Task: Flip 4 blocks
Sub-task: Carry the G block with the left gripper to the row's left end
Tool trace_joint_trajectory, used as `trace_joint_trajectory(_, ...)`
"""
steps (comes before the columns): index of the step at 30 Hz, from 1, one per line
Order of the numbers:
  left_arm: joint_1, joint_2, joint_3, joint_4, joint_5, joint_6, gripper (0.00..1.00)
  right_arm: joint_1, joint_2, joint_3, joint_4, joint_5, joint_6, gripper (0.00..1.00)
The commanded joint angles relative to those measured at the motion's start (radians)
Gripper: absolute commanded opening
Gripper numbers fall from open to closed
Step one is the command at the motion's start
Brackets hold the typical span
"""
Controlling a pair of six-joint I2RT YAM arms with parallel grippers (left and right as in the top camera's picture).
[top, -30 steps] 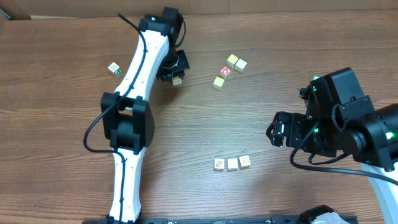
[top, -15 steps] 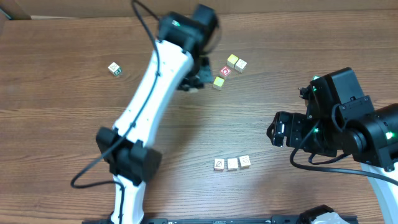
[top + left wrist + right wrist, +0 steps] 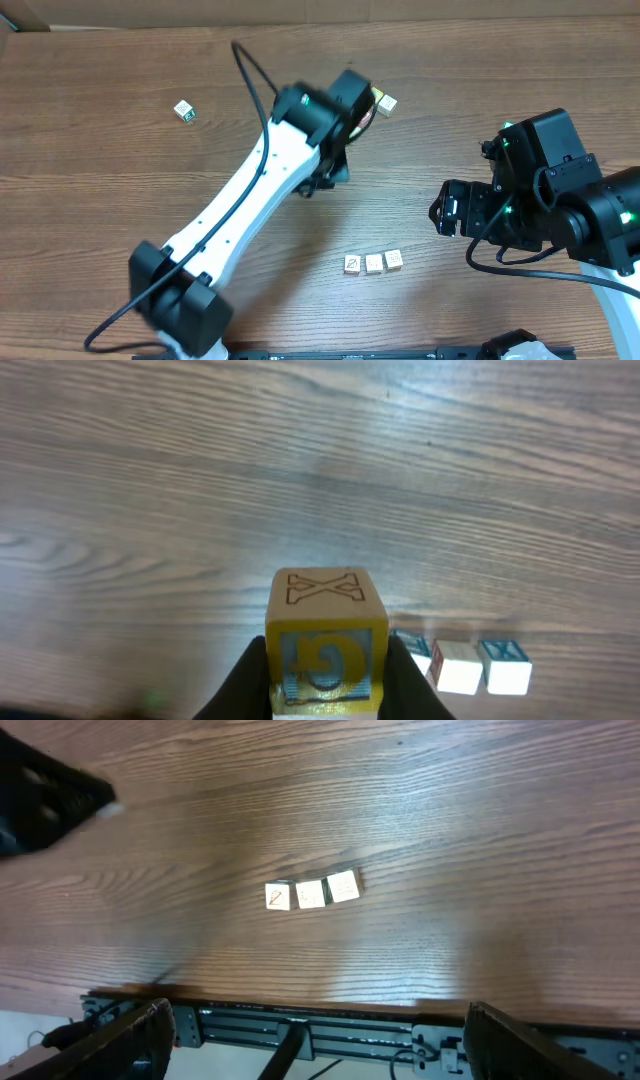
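Overhead, the left arm (image 3: 262,190) reaches from the near left corner toward the middle of the counter (image 3: 100,200). Its dark end hangs over bare wood, left of centre and on the far side of the row of three blocks (image 3: 374,263). That row lies on the near part of the counter, the three side by side with small gaps between them, pale faces up with faint line drawings.

The left wrist view shows the left jaws set narrow and holding a fourth block (image 3: 326,615). The two black fingers (image 3: 245,678) press its left and right sides, so the block sits directly between them. Its tan top carries an X in outline. The side toward the camera is blue with a letter, and there is a yellow strip at the lower edge. This block is raised off the counter. The row of three (image 3: 458,666) lies down on the wood to its right, apart from it.

The right arm (image 3: 545,190) stands at the right side of the counter. In the right wrist view the right jaws are wide apart, with one finger (image 3: 140,1040) in each lower corner and nothing between them. The row (image 3: 311,893) lies beyond them, well apart.

A small pale cube (image 3: 183,110) lies alone at the far left. Another cream cube (image 3: 387,103) shows just beside the left arm at the far side.
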Motion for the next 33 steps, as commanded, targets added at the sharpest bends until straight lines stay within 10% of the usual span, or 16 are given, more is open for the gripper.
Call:
trace_joint_trajectory(1, -0.036, -0.169, -0.277, 0.146, 0.046, -0.026, 0.05, -0.001, -0.008, 0.018, 0.002, 0.009, -0.019, 0.93)
trace_joint_trajectory(12, -0.189, -0.312, -0.881, 0.655, 0.183, -0.075, 0.04, -0.001, -0.008, 0.018, 0.002, 0.009, -0.018, 0.93)
trace_joint_trajectory(33, -0.213, -0.303, -0.996, 0.854, 0.167, -0.051, 0.04, -0.001, -0.008, 0.018, 0.002, 0.008, -0.017, 0.93)
